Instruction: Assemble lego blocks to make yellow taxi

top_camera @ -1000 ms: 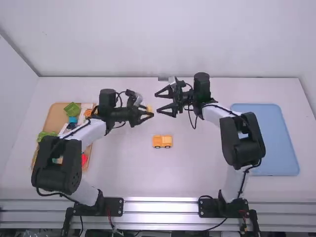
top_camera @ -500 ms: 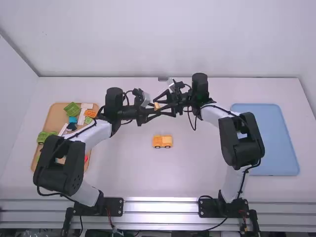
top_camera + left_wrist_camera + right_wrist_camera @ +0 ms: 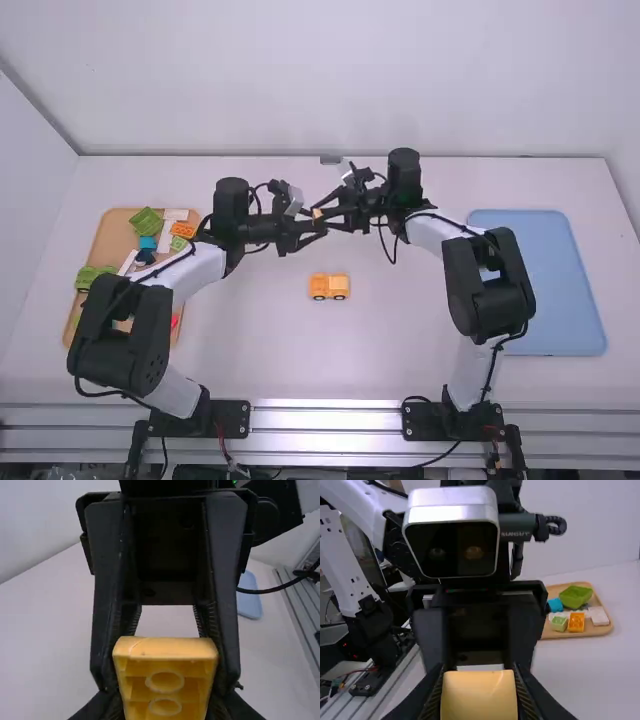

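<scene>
Two grippers meet on one yellow block above the table.
High view: the left gripper and right gripper face each other at the yellow block, toward the table's far edge; an orange-yellow toy vehicle rests nearer the middle. Left wrist view: the left gripper has its fingers clamped on the block's sides, two round rings showing. Right wrist view: the right gripper clamps the same block between its ridged fingers.
</scene>
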`<state>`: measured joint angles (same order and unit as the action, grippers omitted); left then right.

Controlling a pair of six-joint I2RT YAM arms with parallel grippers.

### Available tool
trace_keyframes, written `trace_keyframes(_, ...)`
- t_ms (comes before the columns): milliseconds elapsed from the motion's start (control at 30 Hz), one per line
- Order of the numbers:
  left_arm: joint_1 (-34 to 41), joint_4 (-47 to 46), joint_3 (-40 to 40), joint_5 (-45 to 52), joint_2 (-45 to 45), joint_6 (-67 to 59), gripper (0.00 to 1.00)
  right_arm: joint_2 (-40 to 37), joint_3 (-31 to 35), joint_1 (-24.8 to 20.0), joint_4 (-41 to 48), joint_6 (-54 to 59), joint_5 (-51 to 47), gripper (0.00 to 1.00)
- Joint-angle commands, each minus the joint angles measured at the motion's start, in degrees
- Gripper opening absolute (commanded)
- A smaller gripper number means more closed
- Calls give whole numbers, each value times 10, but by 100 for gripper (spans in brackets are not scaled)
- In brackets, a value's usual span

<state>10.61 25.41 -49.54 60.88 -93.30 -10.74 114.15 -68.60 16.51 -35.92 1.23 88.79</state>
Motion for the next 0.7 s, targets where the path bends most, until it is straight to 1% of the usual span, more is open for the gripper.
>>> trace_keyframes(0,0,4,1,-3,13,-6,68,7,4,6,-4,-8,4,9)
trace_keyframes(33,-1,5,1,-3,13,-6,99,7,4,4,-12,-15,-8,8)
trace_keyframes(100,-4,14,1,-6,13,-6,99,7,4,-2,-13,-28,-48,6)
trace_keyframes(167,-5,14,1,-30,13,-6,99,7,4,-9,-7,-44,-108,3)
trace_keyframes(233,-2,-24,1,-85,13,-6,99,6,4,-21,42,-35,-207,2)
trace_keyframes(300,-2,-58,1,-130,13,-6,99,3,4,-25,88,-15,-275,1)
trace_keyframes(367,-5,-106,1,-196,13,-6,99,-3,-3,-26,177,22,-374,1)
trace_keyframes(400,-6,-120,1,-216,13,-5,99,-3,-9,-25,210,37,-404,1)
trace_keyframes(433,-6,-143,0,-263,13,10,99,-3,-27,-18,285,69,-465,1)
trace_keyframes(467,-3,-156,-1,-295,13,22,99,-3,-40,-12,334,90,-502,1)
trace_keyframes(500,-3,-164,-3,-317,13,30,99,-3,-49,-9,363,103,-524,1)
trace_keyframes(533,-7,-192,-11,-378,13,48,99,-3,-78,7,455,147,-588,1)
trace_keyframes(567,-12,-213,-20,-413,14,52,99,-3,-93,15,495,170,-613,1)
trace_keyframes(600,-14,-225,-25,-425,15,52,99,-3,-100,20,515,183,-624,1)
trace_keyframes(633,-22,-266,-42,-452,23,51,99,-3,-119,36,563,222,-648,1)
trace_keyframes(667,-27,-290,-53,-460,29,51,99,-3,-126,44,579,238,-652,1)
